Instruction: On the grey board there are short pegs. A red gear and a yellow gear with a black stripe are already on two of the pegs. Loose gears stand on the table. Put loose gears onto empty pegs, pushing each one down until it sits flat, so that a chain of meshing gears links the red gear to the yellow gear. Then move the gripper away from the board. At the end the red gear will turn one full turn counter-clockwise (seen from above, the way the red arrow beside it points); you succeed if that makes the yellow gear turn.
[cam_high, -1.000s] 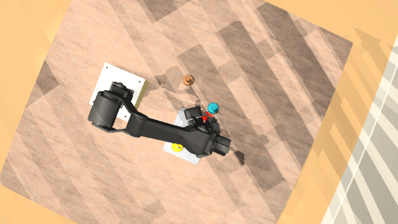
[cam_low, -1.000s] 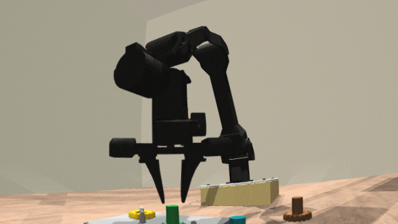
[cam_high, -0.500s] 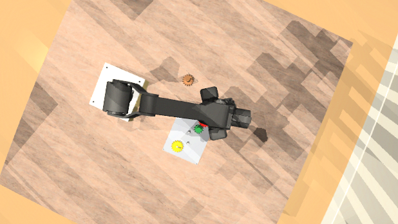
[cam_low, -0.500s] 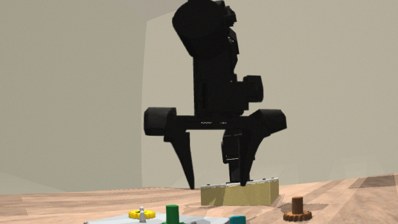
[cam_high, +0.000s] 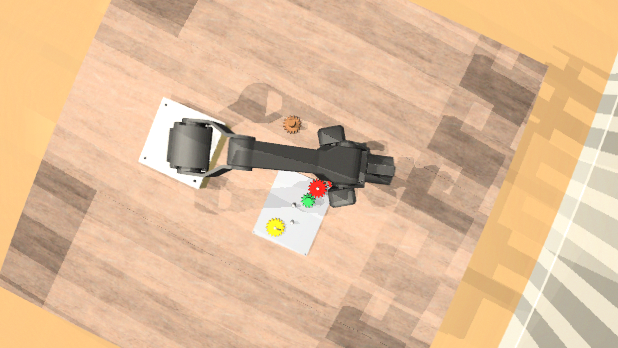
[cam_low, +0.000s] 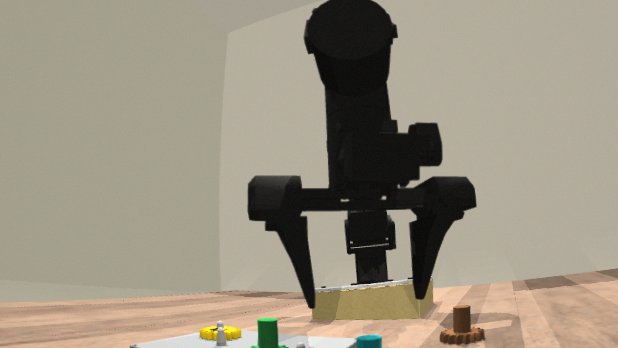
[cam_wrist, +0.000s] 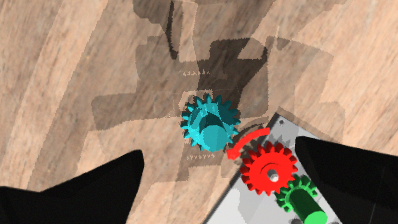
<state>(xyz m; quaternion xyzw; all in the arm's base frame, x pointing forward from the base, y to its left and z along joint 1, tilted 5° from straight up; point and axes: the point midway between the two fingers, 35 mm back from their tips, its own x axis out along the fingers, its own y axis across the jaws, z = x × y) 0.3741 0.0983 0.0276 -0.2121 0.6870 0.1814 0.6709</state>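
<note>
With my gripper (cam_low: 366, 303) (cam_wrist: 219, 151) spread wide and empty above the teal gear (cam_low: 369, 342) (cam_wrist: 206, 124), descending off-centre could bump the red gear (cam_high: 315, 186) (cam_wrist: 269, 168) just beside it.

Orange-tan floor (cam_high: 35, 45), one: fills the top view's upper left and lower left corners, with a band down the right side. Striped surface (cam_high: 575, 285), pale and grey: lower right. Grey-green wall (cam_low: 110, 150): left of the exterior frame. Beige wall (cam_low: 530, 100): centre to right, adjoining at an upright corner.
</note>
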